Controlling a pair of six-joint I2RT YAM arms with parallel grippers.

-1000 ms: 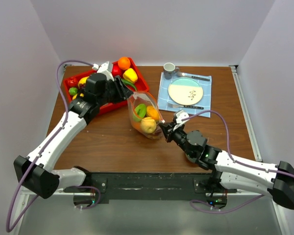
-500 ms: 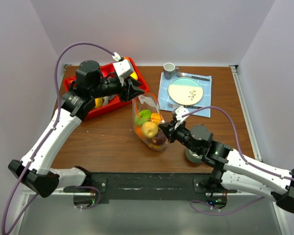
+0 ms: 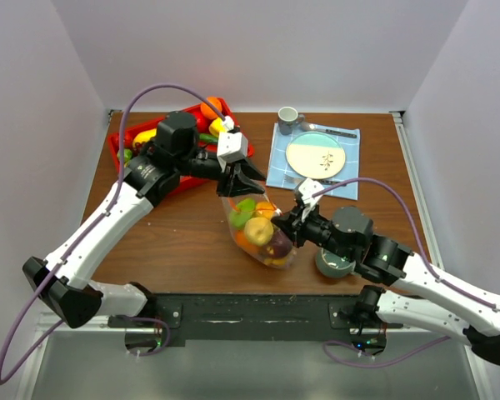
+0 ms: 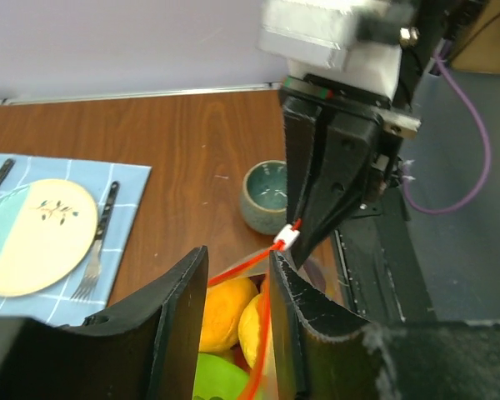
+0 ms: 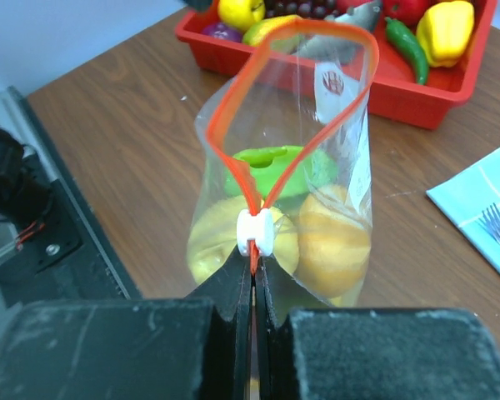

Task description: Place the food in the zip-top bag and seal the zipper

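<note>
The clear zip-top bag hangs over mid-table with food inside: a green piece, a yellow lemon and an orange. Its orange-red zipper gapes in a loop. My right gripper is shut on the zipper's end, just behind the white slider. At the bag's far end my left gripper hangs over the mouth. In the left wrist view it is open, and the zipper runs between its fingers toward the slider.
A red tray with more toy fruit and vegetables stands at the back left. A blue placemat holds a plate, cutlery and a mug at the back right. A small teal bowl sits beside my right arm.
My left gripper has swung from the red tray over to the bag's mouth and narrowed a little. The bottom of the bag has shifted nearer and to the right.
</note>
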